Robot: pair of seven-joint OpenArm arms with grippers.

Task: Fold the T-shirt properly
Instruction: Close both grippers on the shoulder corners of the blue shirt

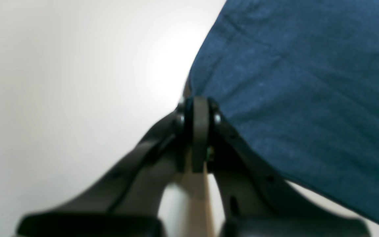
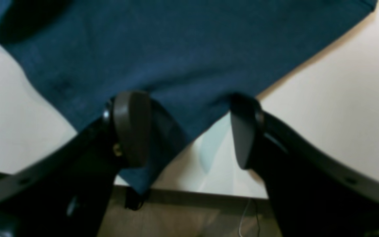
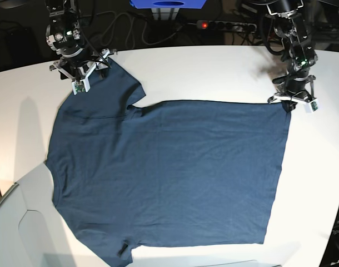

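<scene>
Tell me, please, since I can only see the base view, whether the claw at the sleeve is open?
Observer: Yes. The right wrist view shows the right claw open, with the T-shirt sleeve corner lying between its fingers.
Operator: Thank you. And the one at the hem corner?
Observer: The left claw is shut right at the cloth's edge. The left wrist view does not show whether fabric is pinched.

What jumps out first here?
The dark navy T-shirt spread flat, covering most of the white table. Then the two arms at its far corners: the left tool shut at the hem corner, the right tool open over a sleeve.
</scene>
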